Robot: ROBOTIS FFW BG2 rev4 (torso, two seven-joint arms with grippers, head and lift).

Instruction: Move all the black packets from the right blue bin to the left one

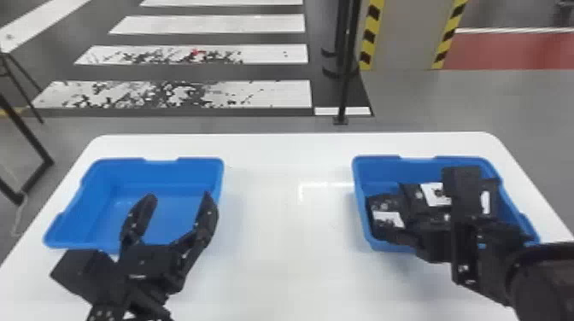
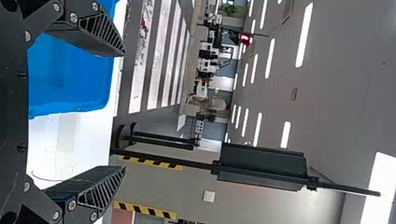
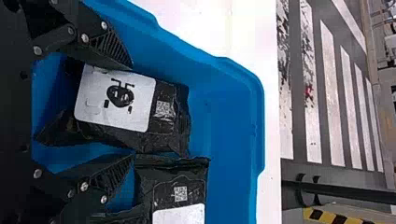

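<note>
Right gripper point(image 3: 132, 112): is standing inside the right blue bin point(image 3: 233, 112), spread, with nothing visibly clamped.
Near packet point(image 3: 170, 116): is lying between the two fingers in the wrist view, white label showing; whether either pad is touching it, cannot tell.
Long axis: is running out from the palm, roughly along the fingers and slightly askew; long sides are facing the pads, far end is jutting past the tips.
Closing line: is crossing the packet's short way, so the present wrist turn is probably serving; a little squaring up may help.
Neighbour packet point(image 3: 170, 184): is lying just beside, on the robot's right, close by that side's fingertip; a closing finger could be catching its edge.
Nearer arm: the right, plainly; the left gripper point(image 1: 178, 197) is waiting with fingers apart over the left blue bin point(image 1: 190, 160), well apart from the packets.
Step in hand: lining up on the near packet, by my reading; grip and lift are yet to come.
Wrapper: is looking slack and crumpled; likely to be folding under the pads, so a deep, full-width bite is seeming safer than a tip pinch.
Carry: destination is lying to the robot's left, across the white table point(image 1: 290, 239).
</note>
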